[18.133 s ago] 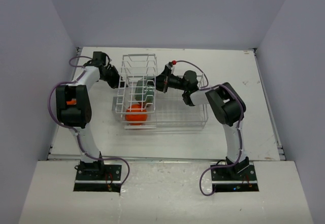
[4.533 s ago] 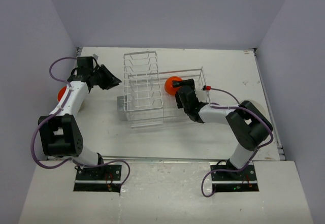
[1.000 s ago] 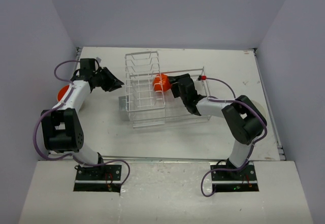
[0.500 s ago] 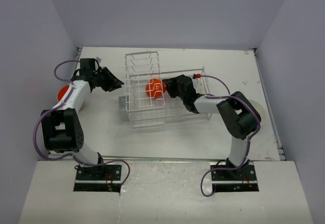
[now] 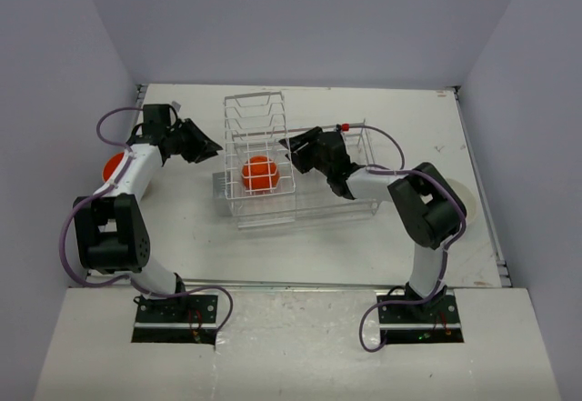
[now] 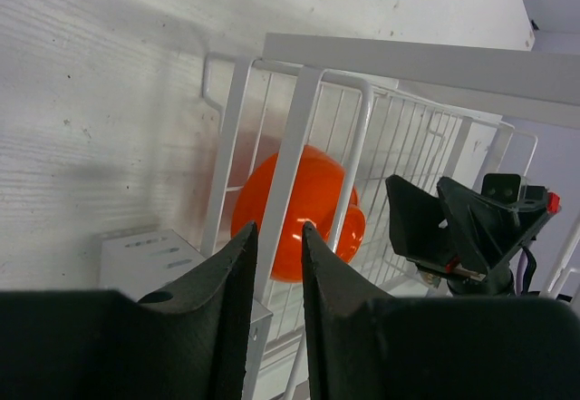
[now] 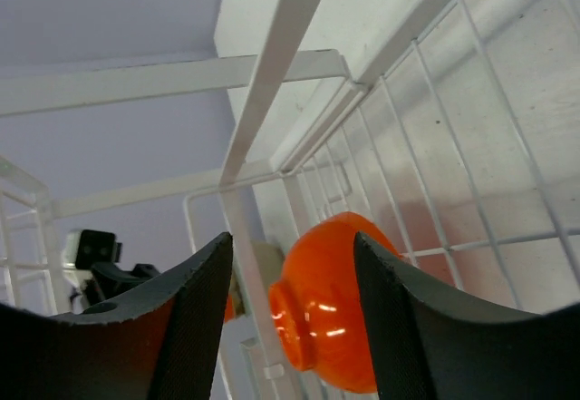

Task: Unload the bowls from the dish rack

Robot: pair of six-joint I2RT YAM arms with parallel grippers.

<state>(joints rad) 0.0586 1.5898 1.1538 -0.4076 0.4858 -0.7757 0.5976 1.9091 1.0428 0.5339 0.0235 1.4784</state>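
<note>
One orange bowl (image 5: 259,174) lies sideways inside rack (image 5: 318,205).

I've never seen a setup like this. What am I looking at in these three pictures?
Two robot arms are bolted to a table, each ending in two fingers. The wide picture looks down from above. The other two come from cameras on the wrists, so the dark shapes at the bottom are that arm's fingers. On the table stands a wire dish rack with an orange bowl inside, tipped on its side. A second orange bowl sits by the left arm. The right fingers are open near the racked bowl, holding nothing. The left fingers are at the rack's edge; whether they grip a wire is unclear.
</note>
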